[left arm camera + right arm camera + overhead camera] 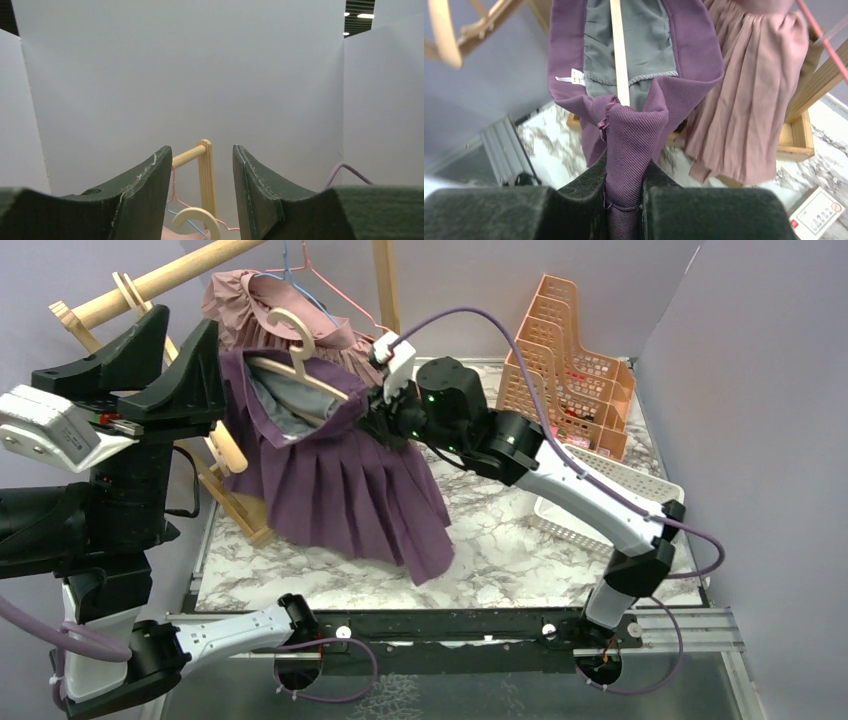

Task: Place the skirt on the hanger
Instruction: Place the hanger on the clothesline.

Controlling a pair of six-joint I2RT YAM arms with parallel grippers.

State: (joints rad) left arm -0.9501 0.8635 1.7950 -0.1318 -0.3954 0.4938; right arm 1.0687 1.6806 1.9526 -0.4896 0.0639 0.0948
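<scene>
- R gripper (625, 186) clamped on purple skirt (340, 490) waistband, fabric bunched btwn jaws.
- L gripper (202, 150) half-open, empty, up by wooden rack (160, 280).
- I see hanger (300, 362) arm inside skirt waist.

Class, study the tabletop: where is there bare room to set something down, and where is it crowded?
Bare table lies between the purple skirt and the white basket, and along the near edge below the skirt's hem. The back is crowded: wooden rack, pink skirt, orange trays, and the right gripper clamped on the purple skirt.
</scene>
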